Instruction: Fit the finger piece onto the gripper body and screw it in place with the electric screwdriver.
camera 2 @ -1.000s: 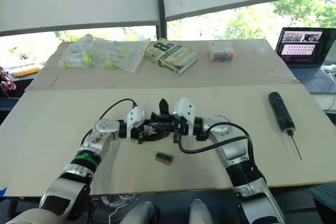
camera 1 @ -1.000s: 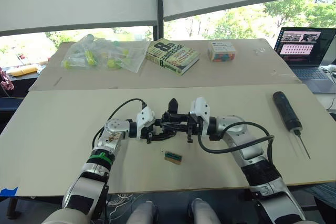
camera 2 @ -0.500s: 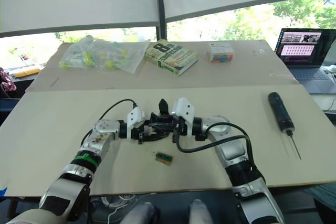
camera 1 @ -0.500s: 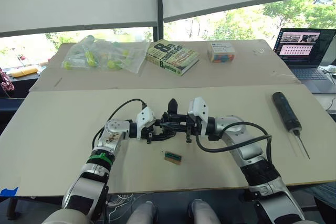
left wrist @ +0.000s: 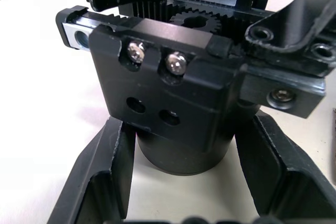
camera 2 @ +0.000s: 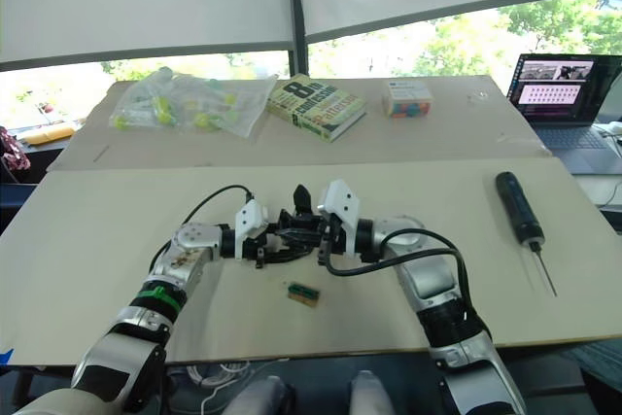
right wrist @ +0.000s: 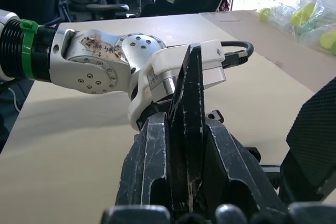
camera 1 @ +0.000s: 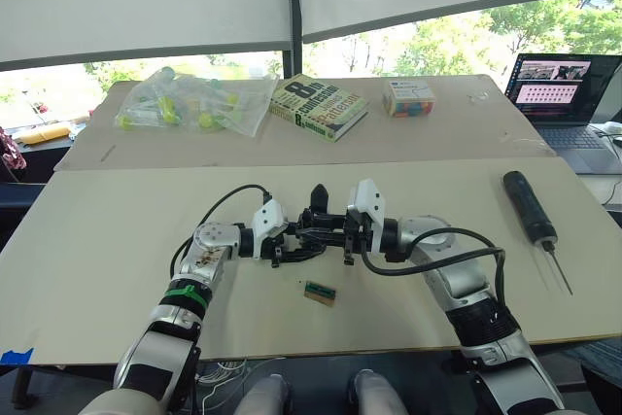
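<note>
At the middle of the table, the gripper body (left wrist: 173, 93) is a black geared assembly on a round dark base, with one pointed finger sticking up (camera 1: 319, 193). My left gripper (camera 1: 290, 244) is shut on it, its fingers (left wrist: 105, 177) flanking the round base. My right gripper (right wrist: 189, 125) comes in from the other side, shut on the finger piece (right wrist: 190, 77), a thin black wedge held upright close against the body. The electric screwdriver (camera 1: 530, 203) lies alone on the table at the far right, bit toward the near edge.
A small green-and-brown block (camera 1: 320, 291) lies just in front of the grippers. On the back board lie a plastic bag of yellow-green items (camera 1: 194, 99), a book (camera 1: 319, 104) and a small box (camera 1: 409, 96). A laptop (camera 1: 564, 94) stands at the far right.
My right gripper has edged slightly toward the left one with the finger piece. The gripper body and the left gripper stay where they were.
</note>
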You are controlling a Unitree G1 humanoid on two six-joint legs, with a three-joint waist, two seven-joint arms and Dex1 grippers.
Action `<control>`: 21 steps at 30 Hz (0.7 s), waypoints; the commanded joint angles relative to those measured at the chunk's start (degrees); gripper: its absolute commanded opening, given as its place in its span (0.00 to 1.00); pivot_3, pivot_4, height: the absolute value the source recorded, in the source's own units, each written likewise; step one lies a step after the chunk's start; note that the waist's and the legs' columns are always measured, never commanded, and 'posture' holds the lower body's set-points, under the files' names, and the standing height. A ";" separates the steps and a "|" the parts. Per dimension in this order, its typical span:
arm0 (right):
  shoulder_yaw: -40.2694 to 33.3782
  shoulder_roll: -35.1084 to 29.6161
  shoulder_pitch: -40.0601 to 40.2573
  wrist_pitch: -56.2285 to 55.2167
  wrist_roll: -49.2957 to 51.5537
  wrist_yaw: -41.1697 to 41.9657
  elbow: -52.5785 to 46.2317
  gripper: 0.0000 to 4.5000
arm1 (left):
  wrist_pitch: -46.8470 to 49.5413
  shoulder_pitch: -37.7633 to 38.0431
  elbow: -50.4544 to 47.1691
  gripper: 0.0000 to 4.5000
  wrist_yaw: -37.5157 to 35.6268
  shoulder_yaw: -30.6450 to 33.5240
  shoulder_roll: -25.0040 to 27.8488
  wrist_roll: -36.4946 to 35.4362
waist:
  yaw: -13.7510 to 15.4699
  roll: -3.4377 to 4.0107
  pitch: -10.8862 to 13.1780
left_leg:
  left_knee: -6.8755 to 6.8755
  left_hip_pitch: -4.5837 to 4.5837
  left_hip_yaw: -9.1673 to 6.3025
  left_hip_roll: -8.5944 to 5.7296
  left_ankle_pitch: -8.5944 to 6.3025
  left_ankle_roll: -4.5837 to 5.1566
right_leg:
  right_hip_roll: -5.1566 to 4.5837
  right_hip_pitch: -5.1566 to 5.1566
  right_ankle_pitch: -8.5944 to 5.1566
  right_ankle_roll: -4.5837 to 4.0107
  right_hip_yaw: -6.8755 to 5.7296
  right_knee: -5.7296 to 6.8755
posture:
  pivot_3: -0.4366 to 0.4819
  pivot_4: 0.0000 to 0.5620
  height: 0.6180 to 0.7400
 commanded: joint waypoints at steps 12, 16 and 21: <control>4.65 0.34 2.06 6.30 -0.21 0.51 1.36 0.09 | 1.78 1.76 -1.60 0.51 -0.50 -0.48 0.97 0.10 | -0.08 0.01 -0.23 | -0.17 0.25 0.00 0.02 -0.01 0.00 | 0.00 0.20 -0.03 0.04 0.00 -0.10 | 0.48 0.27 1.00; 4.68 0.28 2.10 6.06 -1.00 0.12 2.95 0.09 | 2.01 2.11 -2.13 0.51 -0.42 -0.44 0.97 -0.02 | -0.13 0.02 -0.26 | -0.21 0.30 0.00 0.02 -0.01 0.00 | 0.00 0.22 -0.03 0.04 0.00 -0.11 | 0.48 0.27 1.00; 3.24 -0.64 1.08 3.95 -2.90 -0.97 8.54 0.09 | 2.37 2.67 -3.01 0.51 -0.43 -0.46 1.03 -0.18 | -0.23 0.04 -0.40 | -0.31 0.49 0.00 0.04 -0.02 -0.01 | 0.01 0.36 -0.03 0.04 -0.01 -0.22 | 0.48 0.27 1.00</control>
